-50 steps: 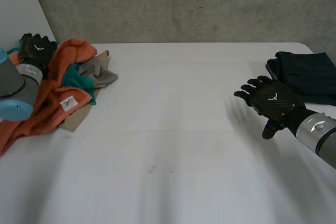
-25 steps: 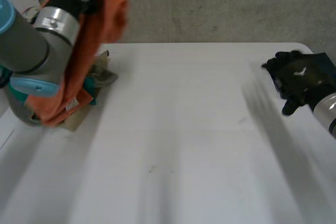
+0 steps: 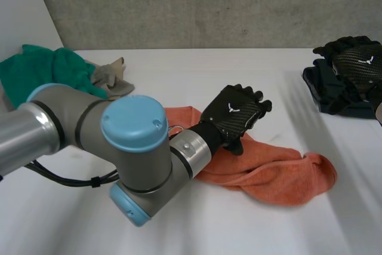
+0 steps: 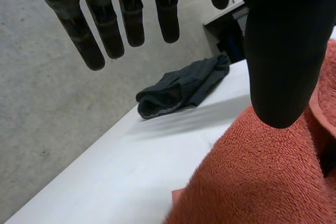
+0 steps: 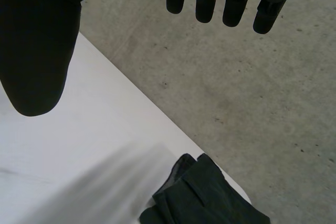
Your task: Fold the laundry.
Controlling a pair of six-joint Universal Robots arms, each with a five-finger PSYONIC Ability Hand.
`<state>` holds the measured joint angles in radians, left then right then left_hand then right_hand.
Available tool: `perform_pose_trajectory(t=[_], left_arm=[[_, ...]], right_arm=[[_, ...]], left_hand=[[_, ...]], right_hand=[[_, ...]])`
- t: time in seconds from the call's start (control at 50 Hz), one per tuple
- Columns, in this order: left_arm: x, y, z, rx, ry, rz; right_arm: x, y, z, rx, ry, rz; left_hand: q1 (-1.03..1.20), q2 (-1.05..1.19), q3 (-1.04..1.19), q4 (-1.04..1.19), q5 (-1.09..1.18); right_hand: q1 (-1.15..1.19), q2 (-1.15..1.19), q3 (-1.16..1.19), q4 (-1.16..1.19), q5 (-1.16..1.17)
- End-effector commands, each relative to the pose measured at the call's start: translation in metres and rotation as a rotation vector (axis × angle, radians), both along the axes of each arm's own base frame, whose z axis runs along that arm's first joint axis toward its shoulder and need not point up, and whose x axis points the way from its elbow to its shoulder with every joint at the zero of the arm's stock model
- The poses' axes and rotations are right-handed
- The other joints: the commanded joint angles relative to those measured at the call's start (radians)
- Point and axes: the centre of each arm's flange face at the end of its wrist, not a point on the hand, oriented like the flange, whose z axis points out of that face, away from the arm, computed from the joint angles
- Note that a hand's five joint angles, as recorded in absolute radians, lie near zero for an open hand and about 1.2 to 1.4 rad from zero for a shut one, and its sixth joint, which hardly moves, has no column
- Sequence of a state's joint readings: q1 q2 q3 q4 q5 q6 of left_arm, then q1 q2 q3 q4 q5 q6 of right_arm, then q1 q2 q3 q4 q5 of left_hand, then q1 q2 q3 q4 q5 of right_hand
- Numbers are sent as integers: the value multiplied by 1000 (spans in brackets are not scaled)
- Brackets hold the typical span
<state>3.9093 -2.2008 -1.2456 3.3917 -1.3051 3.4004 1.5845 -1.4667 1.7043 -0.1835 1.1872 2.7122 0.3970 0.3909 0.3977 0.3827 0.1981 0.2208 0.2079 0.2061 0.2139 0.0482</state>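
An orange towel point(image 3: 262, 168) lies crumpled across the middle of the white table point(image 3: 179, 70). My left hand point(image 3: 234, 114) hovers just over its far edge, fingers straight and apart from the thumb. In the left wrist view the towel point(image 4: 252, 182) sits under the thumb, and the open left hand point(image 4: 131, 14) holds nothing. My right hand point(image 3: 356, 63) is at the far right, above a folded dark garment point(image 3: 325, 91). Seen from the right wrist, the right hand point(image 5: 31, 40) is open with straight fingers, the dark garment point(image 5: 205, 198) beneath it.
A green cloth point(image 3: 42, 70) and a beige cloth point(image 3: 110, 79) lie heaped at the table's far left corner. My left arm point(image 3: 131, 147) stretches across the near left half of the table. A grey concrete wall point(image 3: 209, 4) runs behind the far edge.
My left hand lifted the orange towel off the pile at the left, swung it to the table's middle and let it go. My right hand drew back over the dark garment.
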Motion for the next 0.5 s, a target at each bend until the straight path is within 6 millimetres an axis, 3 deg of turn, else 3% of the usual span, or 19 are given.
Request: perform_pose_trajectory(t=[0.02, 0.14, 0.24, 0.3, 0.38, 0.42, 0.5], left_arm=[[28, -10, 49, -49, 45, 139], [65, -28, 56, -81, 9, 294], [94, -56, 35, -143, -135, 339], [96, -59, 30, -188, -184, 293], [95, -68, 9, -249, -271, 180], [95, -75, -7, -270, -307, 120], [91, -90, -16, -317, -326, 59]], right_arm=[[4, 6, 0, 52, 3, 56], [6, 20, -4, 187, 36, 99], [8, 34, -16, 250, 182, 147], [7, 40, -24, 267, 273, 170], [4, 51, -44, 316, 403, 218], [4, 54, -49, 324, 429, 237], [0, 54, -54, 333, 450, 245]], left_hand=[[-37, -31, -37, -22, -12], [-28, -22, -29, -14, -4], [19, 25, 18, 33, 43], [45, 51, 45, 60, 70], [40, 46, 39, 54, 64], [22, 28, 21, 36, 46], [13, 19, 12, 28, 38]], right_hand=[[-46, -33, -32, -39, -48], [-46, -33, -32, -39, -48], [119, 132, 134, 126, 117], [120, 133, 134, 127, 118], [105, 118, 120, 112, 103], [99, 112, 114, 106, 97], [99, 112, 114, 106, 97]])
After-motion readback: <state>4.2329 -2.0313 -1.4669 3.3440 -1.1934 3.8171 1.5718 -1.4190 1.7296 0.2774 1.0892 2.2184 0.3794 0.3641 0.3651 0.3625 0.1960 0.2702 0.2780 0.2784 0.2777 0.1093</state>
